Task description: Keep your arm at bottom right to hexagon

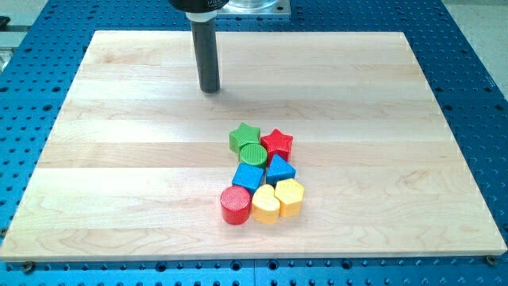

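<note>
My tip [209, 90], a bare rod with no jaws, sits near the board's top edge, while the yellow hexagon [290, 196] lies far toward the bottom right.

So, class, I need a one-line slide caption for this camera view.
My tip rests toward the view's top, well clear of the block cluster; yellow hexagon sits at its bottom right.

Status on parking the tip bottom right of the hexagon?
Done: nothing visible. In hand: my tip sits near the view's top, above-left of the block cluster, touching nothing. Left: travel to bare wooden board at the bottom right of the yellow hexagon.
</note>
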